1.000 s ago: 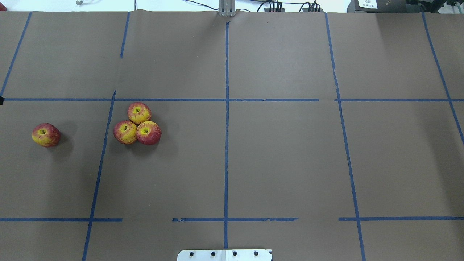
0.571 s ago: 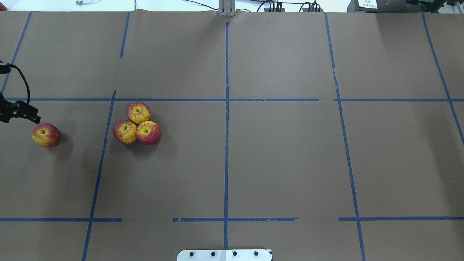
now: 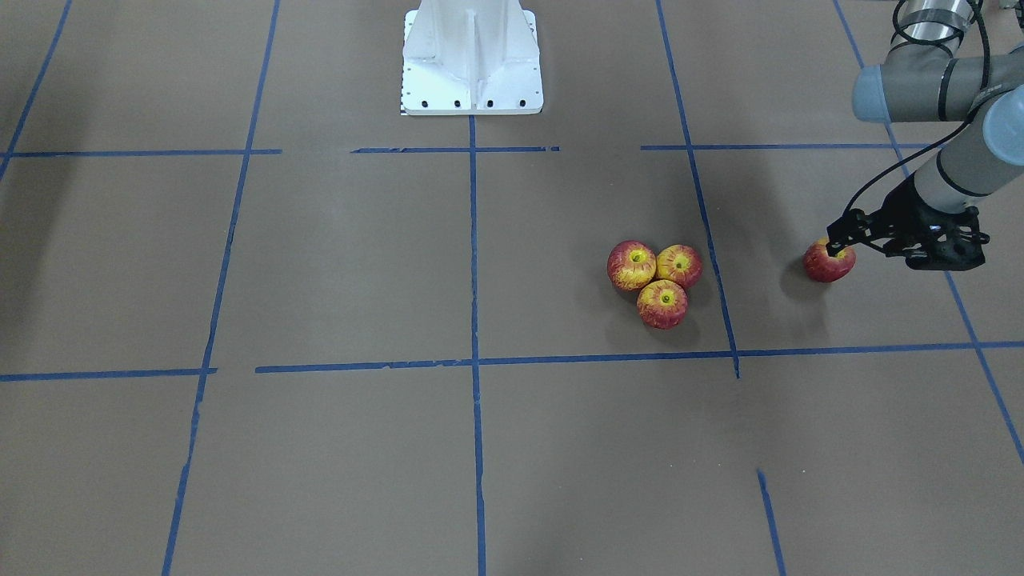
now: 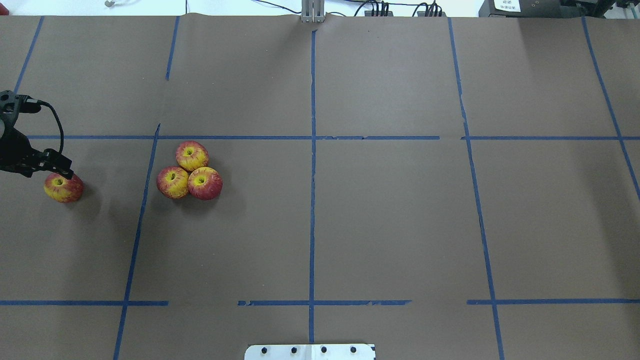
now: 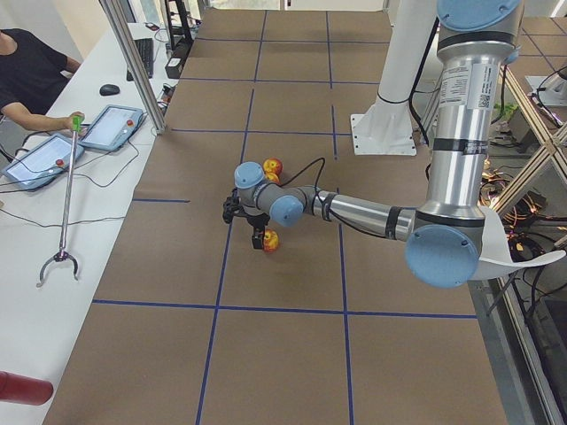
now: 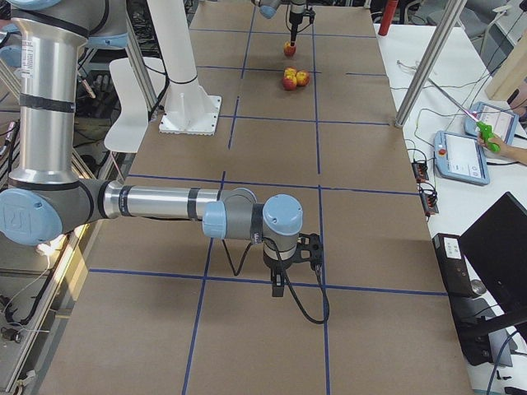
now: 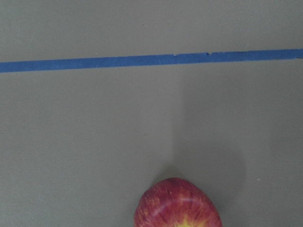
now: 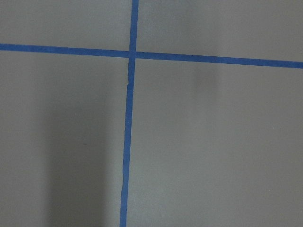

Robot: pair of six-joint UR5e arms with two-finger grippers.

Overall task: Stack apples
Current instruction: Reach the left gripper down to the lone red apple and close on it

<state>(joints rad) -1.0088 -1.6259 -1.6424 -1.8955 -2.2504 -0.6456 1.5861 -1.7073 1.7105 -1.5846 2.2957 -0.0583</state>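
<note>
Three apples (image 4: 204, 183) clustered, one lone apple (image 4: 63, 187) beside left hand (image 4: 62, 166)

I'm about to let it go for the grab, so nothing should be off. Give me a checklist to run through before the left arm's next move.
1. Left end effector centred over the lone apple: not ok; the wrist view shows the apple only at its bottom edge.
2. Its jaws apart: ok, they look open.
3. Lone apple stem dimple up, resting free: ok.
4. The three base apples touching in a triangle: ok.
5. Right end effector away from the apples: ok; open or shut: cannot tell.
</note>
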